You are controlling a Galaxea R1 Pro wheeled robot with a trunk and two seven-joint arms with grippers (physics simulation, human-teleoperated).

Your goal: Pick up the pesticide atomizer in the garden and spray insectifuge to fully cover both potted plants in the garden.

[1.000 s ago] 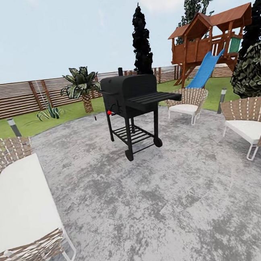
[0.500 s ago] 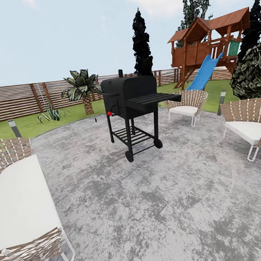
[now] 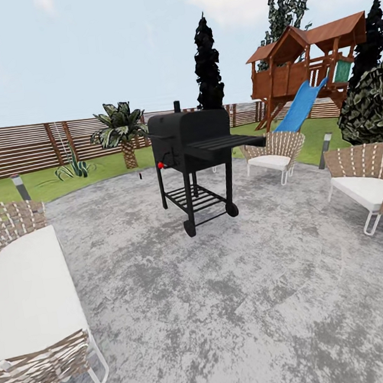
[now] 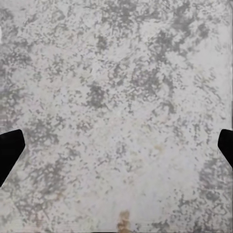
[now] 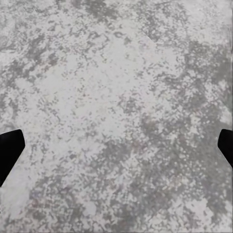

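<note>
The garden (image 3: 47,181) lies past a grey stone patio: green lawn in front of a brown slatted fence. A tiny slim dark upright thing (image 3: 140,174) stands at the patio's far edge, left of the grill. It is too small to tell whether it is the pesticide atomizer. The potted plants are out of view. My left gripper (image 4: 116,150) is open over bare patio stone, with its dark fingertips (image 4: 9,150) wide apart. My right gripper (image 5: 116,150) is also open over the stone, holding nothing.
A black wheeled grill (image 3: 192,155) stands mid-patio ahead. A wicker lounger (image 3: 33,293) is close on the left, and wicker chairs (image 3: 273,149) (image 3: 371,180) are on the right. Beyond are a palm-like plant (image 3: 120,128), a spiky plant (image 3: 72,166), low lamp posts (image 3: 19,186) and a playhouse with a slide (image 3: 305,68).
The head view has shifted very slightly, so the camera moved a little. Nothing in the scene has moved.
</note>
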